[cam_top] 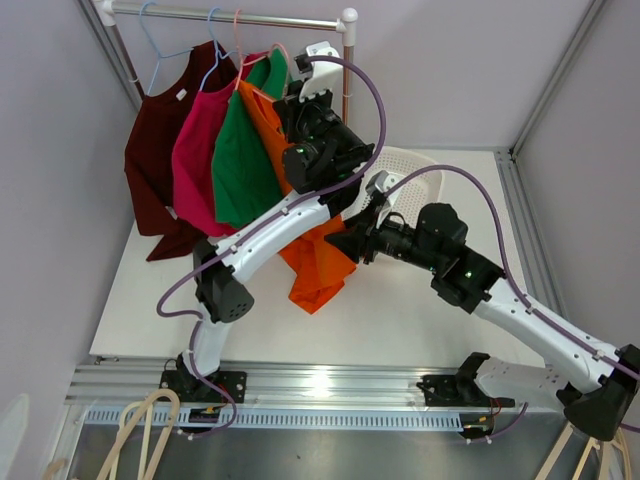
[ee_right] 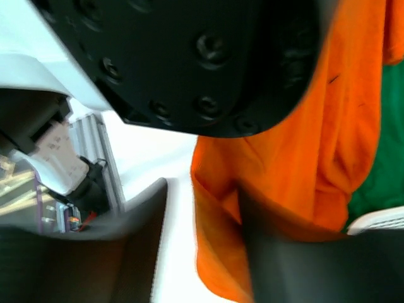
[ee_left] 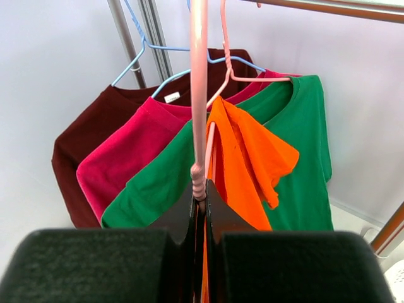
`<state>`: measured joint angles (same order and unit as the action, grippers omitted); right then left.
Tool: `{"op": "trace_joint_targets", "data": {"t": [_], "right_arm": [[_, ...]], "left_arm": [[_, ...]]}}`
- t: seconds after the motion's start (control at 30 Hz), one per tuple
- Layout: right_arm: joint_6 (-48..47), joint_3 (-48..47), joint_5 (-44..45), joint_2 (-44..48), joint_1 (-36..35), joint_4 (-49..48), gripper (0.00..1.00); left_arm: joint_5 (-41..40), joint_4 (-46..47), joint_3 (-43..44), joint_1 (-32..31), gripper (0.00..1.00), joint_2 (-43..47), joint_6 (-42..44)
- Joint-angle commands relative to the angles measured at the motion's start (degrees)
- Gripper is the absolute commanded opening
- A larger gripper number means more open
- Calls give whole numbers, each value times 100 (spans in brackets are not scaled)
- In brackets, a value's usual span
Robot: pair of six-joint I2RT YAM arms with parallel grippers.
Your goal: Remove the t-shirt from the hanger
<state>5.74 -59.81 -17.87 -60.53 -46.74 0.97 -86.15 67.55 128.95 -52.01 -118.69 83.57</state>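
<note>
An orange t-shirt (cam_top: 318, 262) hangs half off a pink hanger (ee_left: 199, 95), bunched on one arm of it, with its lower part trailing to the table. My left gripper (ee_left: 201, 189) is shut on the hanger's stem and holds it in front of the rack (cam_top: 230, 15). In the top view that left gripper (cam_top: 290, 100) is high up by the green shirt. My right gripper (cam_top: 345, 240) is at the orange t-shirt's (ee_right: 303, 145) side edge, lower down. Its jaws stand apart, with a fold of orange cloth between them, close to the right finger (ee_right: 284, 252). The view is blurred.
Maroon (cam_top: 160, 150), pink (cam_top: 200, 150) and green (cam_top: 245, 160) shirts hang on the rack on blue and pink hangers. A white basket (cam_top: 420, 180) stands behind the right arm. The left arm's black wrist fills the top of the right wrist view.
</note>
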Motion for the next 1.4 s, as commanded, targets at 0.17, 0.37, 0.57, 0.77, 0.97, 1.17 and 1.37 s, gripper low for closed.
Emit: {"op": "trace_joint_targets", "data": {"t": [0.17,0.37,0.57,0.77,0.97,1.17,1.37], "right_arm": [[85,-83,547,138,-116,-115,0],[86,-162,662,577,-151,368,0],[147,-171,794,823,-177,658,0],[235,-329,934,1061,-379,1001,0],[314,-329,1294,1395,-713,1388,0],[445,-286,1724,1650,-1266,1739,0],[630,-215,1428,2054,-1610,1915,0]], "left_arm": [[502,-575,298,-29,1,514,-464],[582,-831,298,-20,1,558,-649],[678,-1602,245,-20,1,716,-1175],[1011,-4198,86,59,1,1251,-3604],[1989,-9439,838,499,1,1454,-7772],[2216,-9638,904,657,1,1367,-7961],[2243,-9664,957,946,1,1200,-7997]]}}
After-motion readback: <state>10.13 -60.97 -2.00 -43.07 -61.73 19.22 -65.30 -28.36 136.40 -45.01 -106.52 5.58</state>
